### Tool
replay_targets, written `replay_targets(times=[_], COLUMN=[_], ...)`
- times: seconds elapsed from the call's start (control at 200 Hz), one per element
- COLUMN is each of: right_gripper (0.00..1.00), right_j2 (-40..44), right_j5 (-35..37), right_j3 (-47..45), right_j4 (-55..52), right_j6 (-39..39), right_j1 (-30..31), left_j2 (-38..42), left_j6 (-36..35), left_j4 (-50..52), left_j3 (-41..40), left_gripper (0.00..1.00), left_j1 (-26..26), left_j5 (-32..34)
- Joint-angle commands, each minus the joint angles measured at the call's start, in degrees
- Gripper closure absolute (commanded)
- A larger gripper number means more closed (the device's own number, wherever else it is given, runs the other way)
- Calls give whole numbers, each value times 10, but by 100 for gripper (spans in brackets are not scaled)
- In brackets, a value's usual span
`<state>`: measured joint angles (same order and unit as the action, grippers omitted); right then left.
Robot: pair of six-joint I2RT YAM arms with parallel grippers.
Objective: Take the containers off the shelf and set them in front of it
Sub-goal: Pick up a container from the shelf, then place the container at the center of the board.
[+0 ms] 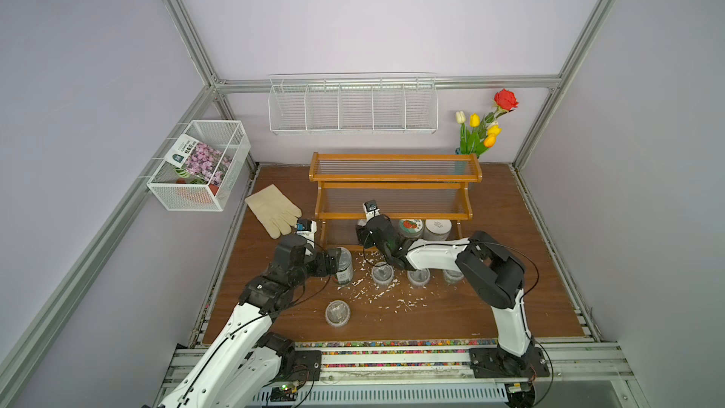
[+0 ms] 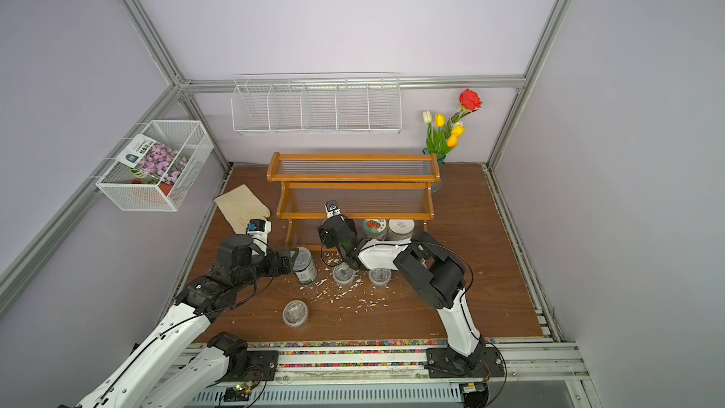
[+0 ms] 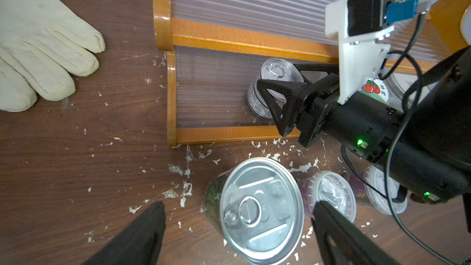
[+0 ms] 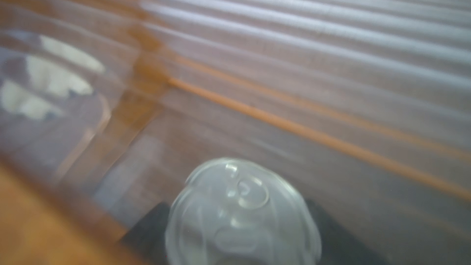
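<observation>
two white arms point(image 1: 235, 331) w/ black joints, thin black cables, green leds.

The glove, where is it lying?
In a top view the glove lies flat on the table, just left of the shelf, beside its lower tiers.

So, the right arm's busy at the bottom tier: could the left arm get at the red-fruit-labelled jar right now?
Probably not. The right arm lies across the way from the left arm to the red-fruit-labelled jar, its fingers either side of the pull-tab tin beside it.
</observation>
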<state>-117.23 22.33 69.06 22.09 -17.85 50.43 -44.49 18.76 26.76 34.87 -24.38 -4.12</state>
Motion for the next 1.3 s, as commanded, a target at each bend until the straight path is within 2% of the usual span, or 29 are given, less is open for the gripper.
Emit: replay_targets(times=[0.0, 0.33, 0.615, 0.795, 0.985, 1.15, 1.295], right_gripper=[36, 36, 37, 37, 37, 36, 36], right_j2=[40, 155, 274, 396, 494, 509, 479], right_j5=[-5, -30, -77, -105, -128, -123, -115], right_j3=[-25, -105, -157, -210, -274, -344, -384], right_j4=[-1, 1, -53, -123, -181, -154, -93], right_j6=[18, 15, 7, 42, 66, 54, 62], right_j1=[3, 20, 45, 83, 168, 248, 263], left_j2=[-3, -10, -17, -15, -22, -30, -37], left_j6=[-6, -6, -7, -21, -26, -27, -28], left_j4=[-18, -49, -52, -29, -22, -21, -18], left_j3=[-2, 5, 22, 38, 44, 48, 56], left_gripper=[6, 6, 6, 6, 6, 6, 7], left_j1=[2, 3, 3, 2, 3, 2, 3], left_j5=[-19, -44, -49, -47, -52, -55, -58])
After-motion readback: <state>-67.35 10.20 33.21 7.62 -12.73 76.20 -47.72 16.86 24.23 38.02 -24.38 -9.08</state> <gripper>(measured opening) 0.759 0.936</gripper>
